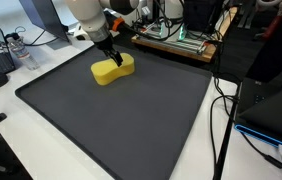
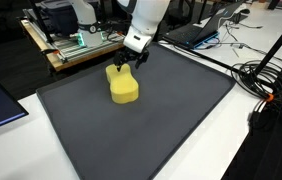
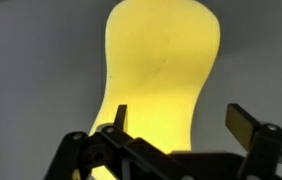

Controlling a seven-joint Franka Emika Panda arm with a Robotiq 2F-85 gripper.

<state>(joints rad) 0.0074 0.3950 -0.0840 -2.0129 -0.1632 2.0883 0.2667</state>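
Jaws spread wide, the Robotiq gripper [image 1: 112, 56] hangs just above one end of a yellow sponge [image 1: 113, 70] near the dark mat's [image 1: 131, 120] edge, with cable-strewn lab benches beyond.

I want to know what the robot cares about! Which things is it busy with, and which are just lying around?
Busy with:
yellow sponge
the robot's fingers, open, right at the sponge's end

Just lying around:
dark mat under the sponge
cables beside the mat
wooden board with electronics behind it
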